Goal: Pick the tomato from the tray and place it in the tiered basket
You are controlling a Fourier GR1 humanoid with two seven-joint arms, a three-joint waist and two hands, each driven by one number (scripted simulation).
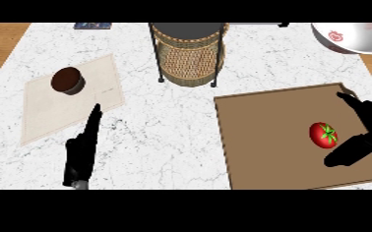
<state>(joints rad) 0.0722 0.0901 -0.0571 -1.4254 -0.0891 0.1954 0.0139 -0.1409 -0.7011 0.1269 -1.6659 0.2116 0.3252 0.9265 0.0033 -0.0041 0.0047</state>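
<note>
— Two hands show over the white marble counter (167, 128). What is each doing?

— At the view's left, the left hand (80, 152) lies with fingers straight, pointing away from the robot toward a pale mat (44, 108); it holds nothing. The right hand (354, 145) is over the brown tray (269, 128), spread wide, one finger (355, 105) reaching up past the tomato and the thumb below it. It has hold of nothing; whether it touches the tomato, I cannot tell.

— Where is the tomato?

— On the tray's right half, the tomato (324, 134) sits between that finger and the thumb. It looks a little taller than wide, so its long axis runs roughly toward and away from the robot, leaning slightly. Its green stem star faces up, toward the right side of the fruit.

— And the basket?

— A wicker tiered basket (189, 54) on a black frame stands at the far middle of the counter, just beyond the tray's far left corner. A dark brown cup (68, 80) stands on the mat, and a white bowl (345, 37) shows at the far right corner.
</note>
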